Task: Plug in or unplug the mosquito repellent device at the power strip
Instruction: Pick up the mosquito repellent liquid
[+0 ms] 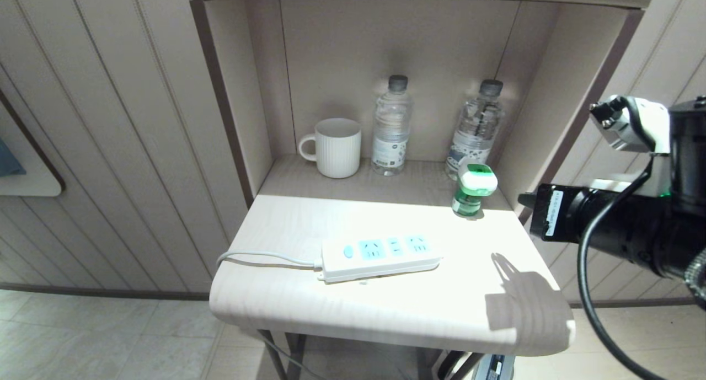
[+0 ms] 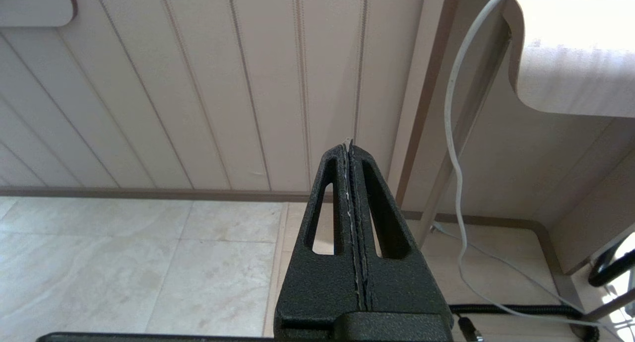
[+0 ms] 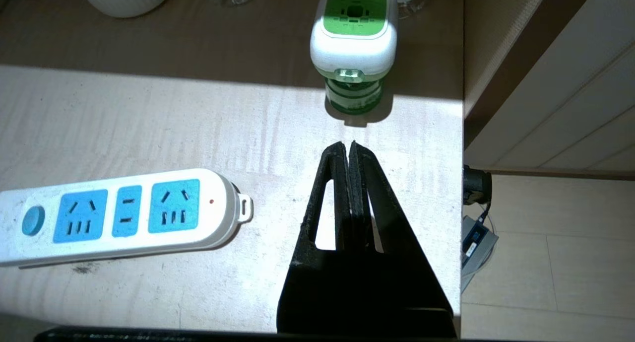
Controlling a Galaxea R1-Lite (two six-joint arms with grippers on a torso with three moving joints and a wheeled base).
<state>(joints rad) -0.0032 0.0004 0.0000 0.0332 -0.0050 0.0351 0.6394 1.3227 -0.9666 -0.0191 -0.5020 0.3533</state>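
On the pale wooden surface [image 1: 287, 292] in the head view, the mosquito repellent device [image 1: 473, 190] stands upright at the far right, unplugged, well apart from the power strip [image 1: 380, 254], whose long axis runs left to right. The right arm reaches in from the right.

Seen from the right wrist, the right gripper [image 3: 349, 146] has its fingers pressed together and empty, the device straight ahead, the strip off to one side.

Seen from the left wrist, the left gripper [image 2: 349, 144], fingers together, hangs low over tiled floor by a panelled wall.
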